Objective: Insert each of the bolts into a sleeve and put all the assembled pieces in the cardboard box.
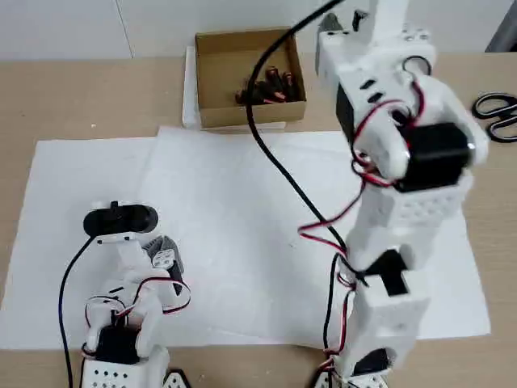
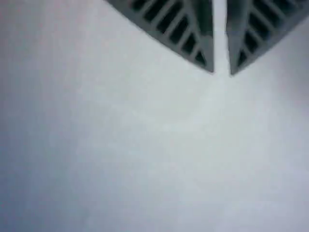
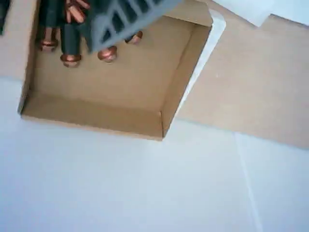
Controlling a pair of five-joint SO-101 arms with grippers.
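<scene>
High view: fixed mount off the arms, above the near table (image 1: 81,97) edge. Looks down and forward across the white paper (image 1: 242,210) to the cardboard box (image 1: 250,115) at the far side. Farthest and widest.
Left wrist view: on the left arm's wrist, faces down past the left gripper (image 2: 221,72), very close to the paper (image 2: 120,154).
Right wrist view: on the raised right arm's wrist, looks down into the box (image 3: 96,120) from fairly near.
Overlap: high and right wrist share the box and the paper's far edge; high and left wrist share the paper.
</scene>
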